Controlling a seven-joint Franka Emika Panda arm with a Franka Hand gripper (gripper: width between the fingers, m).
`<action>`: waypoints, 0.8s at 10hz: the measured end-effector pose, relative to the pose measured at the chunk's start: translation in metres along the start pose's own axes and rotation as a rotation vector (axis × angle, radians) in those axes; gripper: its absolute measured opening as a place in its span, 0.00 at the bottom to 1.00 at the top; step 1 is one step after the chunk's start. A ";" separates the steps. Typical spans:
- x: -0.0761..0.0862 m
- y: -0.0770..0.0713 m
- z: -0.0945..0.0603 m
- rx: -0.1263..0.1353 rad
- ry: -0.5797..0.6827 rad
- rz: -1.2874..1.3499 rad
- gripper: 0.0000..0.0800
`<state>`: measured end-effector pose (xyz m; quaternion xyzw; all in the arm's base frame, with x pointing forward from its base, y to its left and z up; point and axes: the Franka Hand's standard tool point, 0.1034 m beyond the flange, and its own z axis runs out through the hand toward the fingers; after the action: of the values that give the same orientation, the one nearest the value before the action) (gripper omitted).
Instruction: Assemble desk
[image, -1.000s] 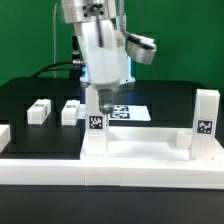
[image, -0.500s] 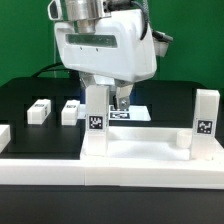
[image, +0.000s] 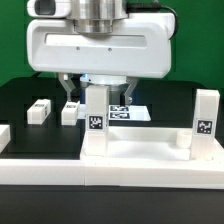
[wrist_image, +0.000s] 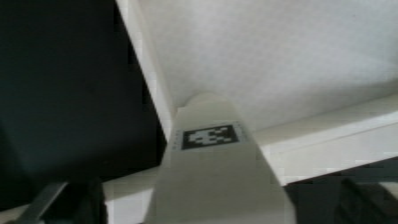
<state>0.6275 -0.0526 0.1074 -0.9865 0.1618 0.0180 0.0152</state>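
Near the front of the black desk (image: 20, 95), the white panel (image: 145, 150) lies flat with its long axis across the exterior view. A tagged leg (image: 95, 125) stands upright at one corner and a second leg (image: 206, 120) at the exterior view's right. Against a green wall, the arm hangs straight down, and its gripper (image: 96, 98) is spread wide on either side of the tagged leg without touching it.

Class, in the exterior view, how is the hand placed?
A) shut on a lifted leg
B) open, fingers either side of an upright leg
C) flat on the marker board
B: the hand is open, one finger on each side of the upright leg standing on the desk panel.
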 end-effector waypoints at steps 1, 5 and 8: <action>0.000 -0.002 0.000 0.000 0.000 0.011 0.67; -0.001 -0.002 0.000 0.004 -0.001 0.156 0.36; 0.001 -0.004 0.001 0.009 0.015 0.422 0.36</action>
<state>0.6295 -0.0491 0.1066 -0.9308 0.3651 0.0125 0.0144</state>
